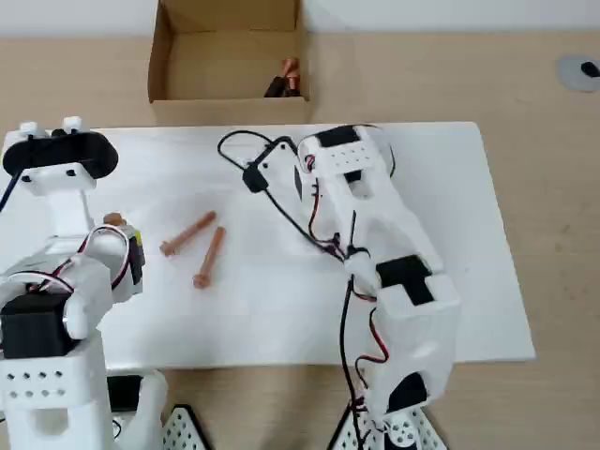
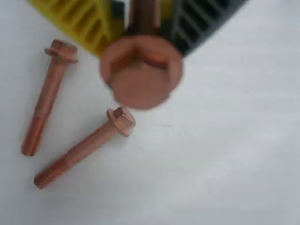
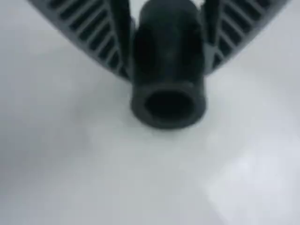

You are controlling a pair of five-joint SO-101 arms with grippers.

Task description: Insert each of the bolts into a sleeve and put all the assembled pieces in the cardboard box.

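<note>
Alignment is served: a copper-coloured hex-head metal bolt (image 2: 140, 72) is pinched by the left end effector (image 2: 142, 18), a black tubular sleeve (image 3: 168, 93), bore outward, by the right end effector (image 3: 168, 23), above the white worktop (image 1: 450, 234).

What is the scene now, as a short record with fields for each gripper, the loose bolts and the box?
left gripper: shut on a bolt, its head toward the wrist camera
right gripper: shut on a dark sleeve, its open end toward the wrist camera
loose bolts: two, lying flat and apart on the white sheet
cardboard box: beyond the sheet, open on top
in the box: two copper and black pieces by one wall
</note>
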